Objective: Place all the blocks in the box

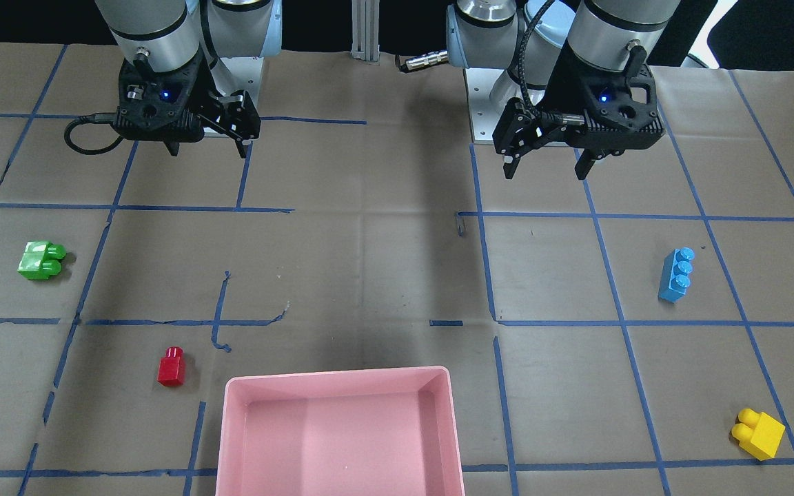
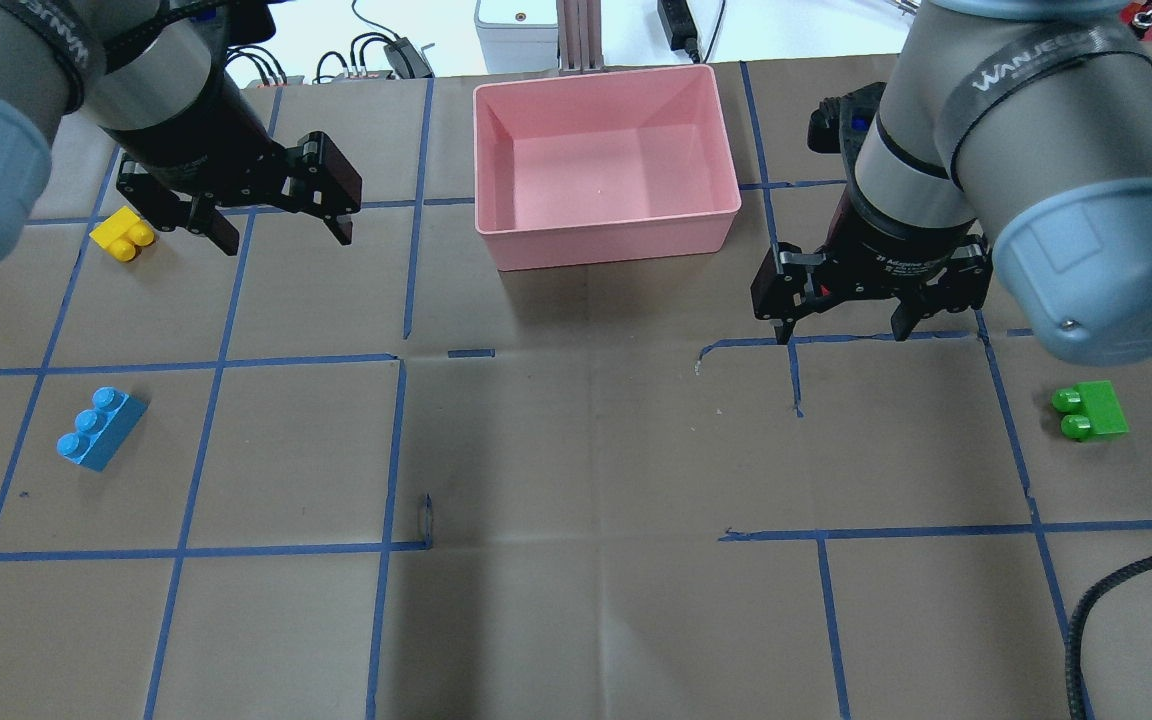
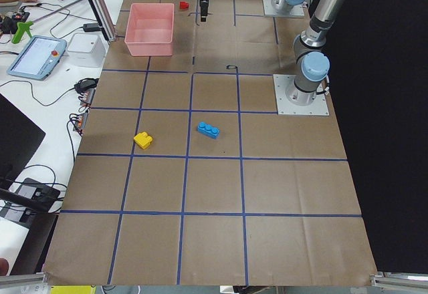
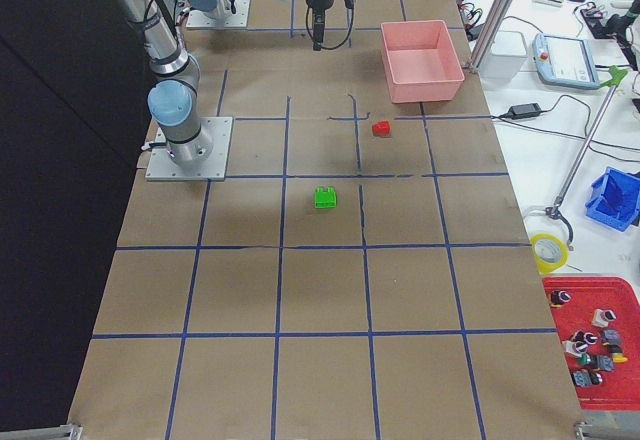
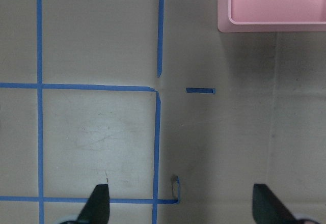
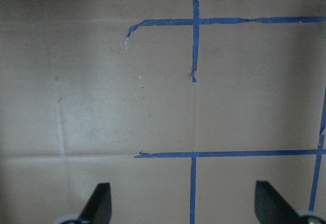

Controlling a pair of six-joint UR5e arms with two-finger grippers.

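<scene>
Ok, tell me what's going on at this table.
Nothing has been picked up yet. The left tool and the right tool hang open and empty above the table. The pink box holds nothing. The green block, red block, blue block and yellow block all lie loose on the table, outside it.
</scene>
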